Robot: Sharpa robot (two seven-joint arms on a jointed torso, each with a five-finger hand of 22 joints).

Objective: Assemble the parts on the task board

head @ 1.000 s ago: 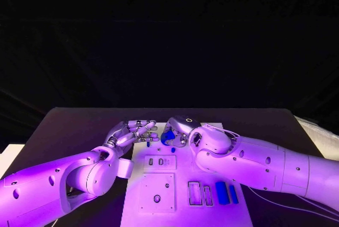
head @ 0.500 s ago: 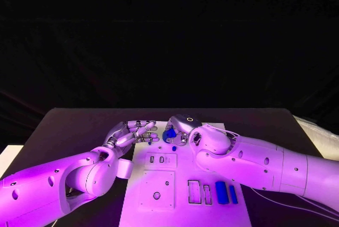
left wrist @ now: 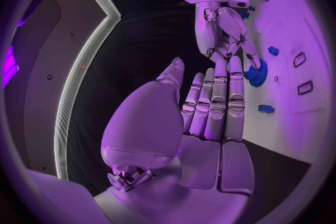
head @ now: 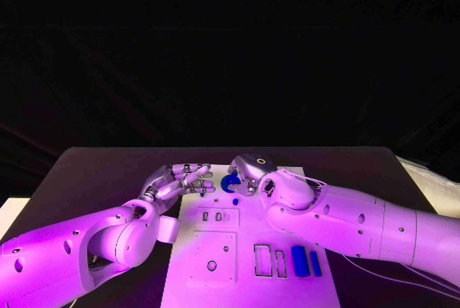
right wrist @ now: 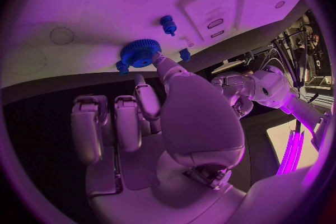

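Observation:
A blue gear (head: pixel 230 183) sits at the far end of the white task board (head: pixel 245 223). My right hand (head: pixel 253 171) holds it by the rim, thumb tip (right wrist: pixel 159 60) on its edge, and covers part of it. The gear (right wrist: pixel 140 51) lies low over the board (right wrist: pixel 105 5). My left hand (head: pixel 183 179) hovers just left of it with fingers straight and side by side, holding nothing. In the left wrist view, the gear (left wrist: pixel 257 74) is just beyond those fingertips (left wrist: pixel 235 64). A small blue peg (head: pixel 234 201) stands on the board just in front of the gear.
Nearer me the board carries a plate with two small slots (head: pixel 219 216), a larger plate with a round hole (head: pixel 213 258), two empty rectangular frames (head: pixel 262 260) and two blue bars (head: pixel 300 260). Another small blue part (left wrist: pixel 266 108) lies by the board's left edge. Black table (head: pixel 101 171) surrounds it.
My right hand has edged the gear slightly farther up the board. The left hand has stayed where it was.

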